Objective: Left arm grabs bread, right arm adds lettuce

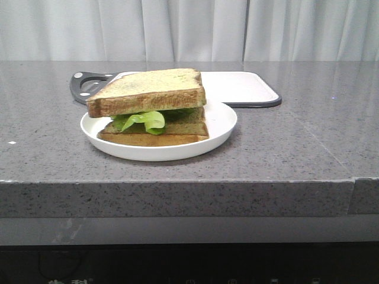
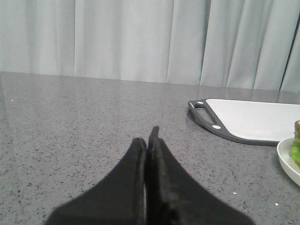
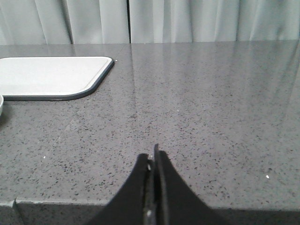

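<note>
Pale speckled bread [image 1: 151, 89], bright green lettuce [image 1: 145, 120], white plate [image 1: 220, 121], grey-flecked counter [image 1: 296, 148].

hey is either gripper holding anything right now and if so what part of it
Nothing is held. The left gripper and right gripper are both shut with empty fingers, away from the plate, where the bread tops the lettuce.

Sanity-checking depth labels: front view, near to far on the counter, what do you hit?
Counter edge → white plate holding the sandwich: bottom toast, lettuce, top bread → cutting board → curtain.
</note>
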